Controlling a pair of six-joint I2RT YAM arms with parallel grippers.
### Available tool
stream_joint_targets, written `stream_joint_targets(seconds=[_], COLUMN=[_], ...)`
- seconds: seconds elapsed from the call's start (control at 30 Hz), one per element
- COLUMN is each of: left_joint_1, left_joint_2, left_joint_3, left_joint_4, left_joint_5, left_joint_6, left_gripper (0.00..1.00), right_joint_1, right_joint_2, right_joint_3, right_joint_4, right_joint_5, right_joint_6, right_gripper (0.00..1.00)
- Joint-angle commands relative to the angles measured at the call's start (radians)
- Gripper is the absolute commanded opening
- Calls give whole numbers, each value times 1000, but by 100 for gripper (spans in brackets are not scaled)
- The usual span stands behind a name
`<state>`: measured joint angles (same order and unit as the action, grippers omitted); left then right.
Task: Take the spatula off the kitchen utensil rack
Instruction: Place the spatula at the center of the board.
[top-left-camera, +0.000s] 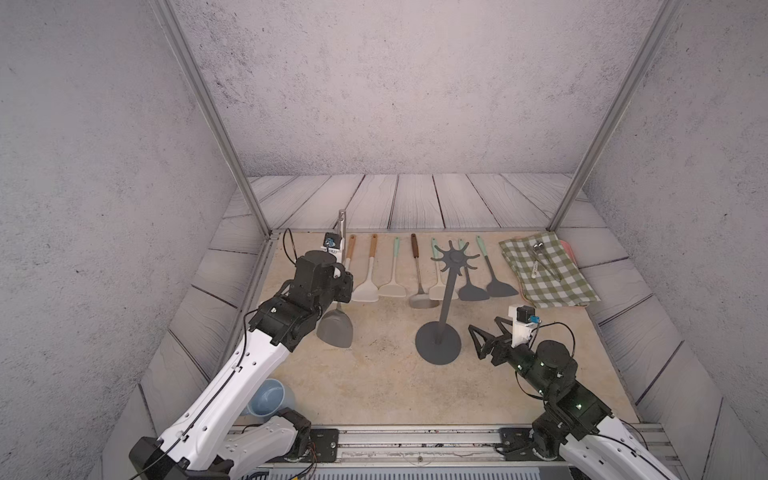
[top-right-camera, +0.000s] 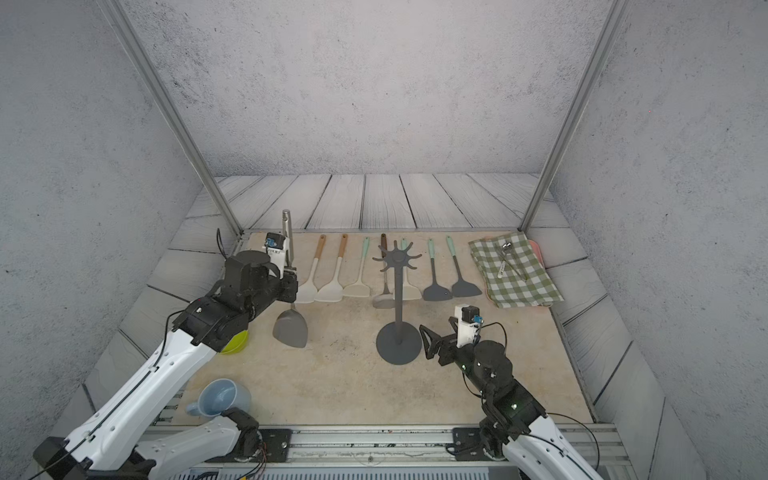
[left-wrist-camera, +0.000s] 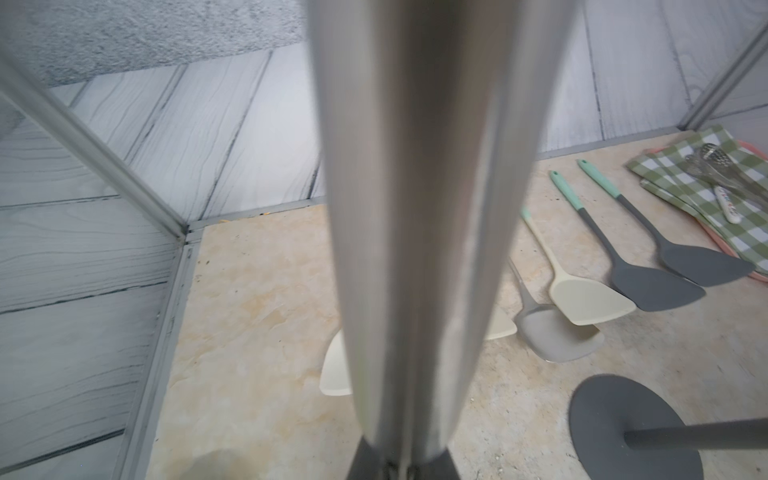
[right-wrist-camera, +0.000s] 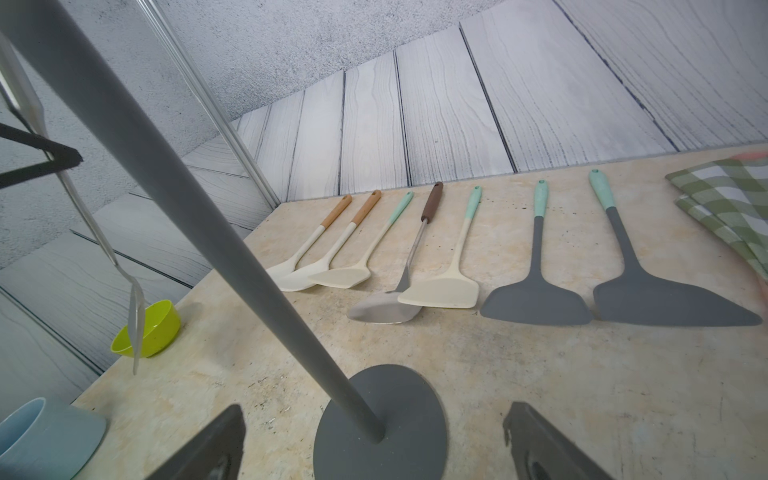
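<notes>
Clearly, the left end effector (top-left-camera: 341, 284) was clenched on the steel spatula (top-left-camera: 336, 330), holding it upright (blade down) over the counter (top-left-camera: 374, 382), apart from the kitchen utensil rack (top-left-camera: 448, 291). The right end effector (top-left-camera: 484, 328) stood released just beside the rack's base.

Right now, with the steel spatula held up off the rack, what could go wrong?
1. The spatula hangs blade-down from the shut left gripper; it may swing or slip onto the cream spatulas beside it.
2. The open right gripper sits close to the base of the rack; a careless move could tip it.
</notes>
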<state>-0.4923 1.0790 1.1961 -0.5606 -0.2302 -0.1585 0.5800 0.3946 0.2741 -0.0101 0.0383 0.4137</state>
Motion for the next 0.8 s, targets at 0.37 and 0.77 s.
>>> stream_joint_targets(seconds=[0.37,0.77], left_joint_1=[198,328], left_joint_2=[261,532], left_joint_3=[377,648], left_joint_4=[-199,-374], left_joint_5=[92,137], left_joint_6=[29,79], left_gripper=[0,0], right_joint_1=[-2,-2], right_joint_2=[13,46], right_joint_3=[-23,-24], right_joint_4=[34,59], right_joint_5=[26,7], right_joint_6=[2,13], right_gripper=[99,99])
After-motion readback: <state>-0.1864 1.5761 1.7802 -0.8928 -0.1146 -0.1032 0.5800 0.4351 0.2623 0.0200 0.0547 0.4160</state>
